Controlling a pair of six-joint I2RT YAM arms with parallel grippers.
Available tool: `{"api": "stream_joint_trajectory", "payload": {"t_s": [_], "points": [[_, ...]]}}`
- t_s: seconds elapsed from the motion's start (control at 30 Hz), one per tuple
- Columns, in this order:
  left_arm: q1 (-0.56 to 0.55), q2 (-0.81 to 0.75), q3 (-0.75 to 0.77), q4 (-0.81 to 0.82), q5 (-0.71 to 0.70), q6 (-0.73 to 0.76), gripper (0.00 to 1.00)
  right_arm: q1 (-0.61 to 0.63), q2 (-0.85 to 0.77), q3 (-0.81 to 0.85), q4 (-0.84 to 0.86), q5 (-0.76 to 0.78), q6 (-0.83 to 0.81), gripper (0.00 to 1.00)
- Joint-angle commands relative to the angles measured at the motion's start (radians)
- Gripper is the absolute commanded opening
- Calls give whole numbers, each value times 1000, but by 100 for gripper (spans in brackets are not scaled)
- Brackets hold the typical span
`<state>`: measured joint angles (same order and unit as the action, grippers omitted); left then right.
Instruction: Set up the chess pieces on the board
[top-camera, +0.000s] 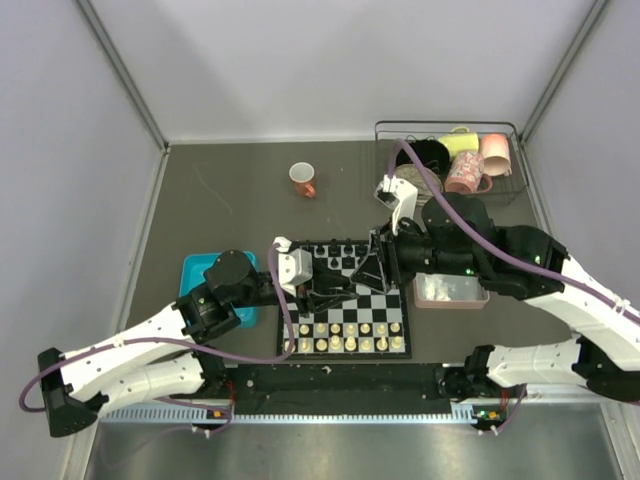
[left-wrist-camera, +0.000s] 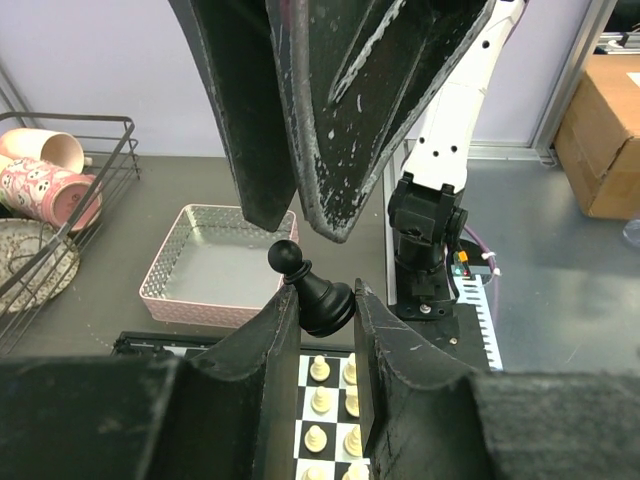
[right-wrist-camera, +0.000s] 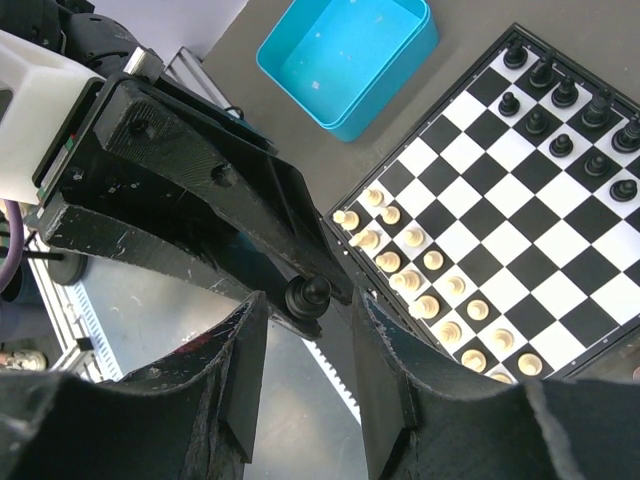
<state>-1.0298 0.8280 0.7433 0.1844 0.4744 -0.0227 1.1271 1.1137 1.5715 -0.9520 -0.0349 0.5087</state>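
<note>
The black pawn (left-wrist-camera: 312, 292) is small, smooth and shiny, with a round head and a wide foot. It hangs in the air in the middle of the left wrist view. The left gripper (left-wrist-camera: 326, 298) pinches its foot between two rough, matte black fingers. The right gripper (right-wrist-camera: 310, 304) has its jaws spread, one on each side of the pawn, with a small gap on both sides. Its fingers (left-wrist-camera: 330, 120) look scratched and dusty at the top of the left wrist view.

The board (right-wrist-camera: 520, 200) is flat, with black and white squares and a thin black edge. It fills the right side of the right wrist view, and one corner is cut off. Shiny black pieces (right-wrist-camera: 560, 145) stand at its upper right. Cream pieces (right-wrist-camera: 430, 260) stand in two rows lower down.

A smooth teal tray (right-wrist-camera: 390, 95) sits at the top of that view. A pink tray (left-wrist-camera: 200, 300) with a dotted wall sits left of the pawn. From above, the arms hide the middle of the board, and the pawn is too small to find.
</note>
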Motion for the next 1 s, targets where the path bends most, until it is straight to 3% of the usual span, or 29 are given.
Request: {"api": "stream_joint_trajectory", "payload": {"t_s": [0.0, 0.97], "points": [[-6, 2, 50, 29, 30, 13, 21, -7, 5, -4, 1, -16, 5, 38], [-13, 0, 41, 26, 56, 37, 21, -18, 20, -22, 24, -53, 16, 25]]}}
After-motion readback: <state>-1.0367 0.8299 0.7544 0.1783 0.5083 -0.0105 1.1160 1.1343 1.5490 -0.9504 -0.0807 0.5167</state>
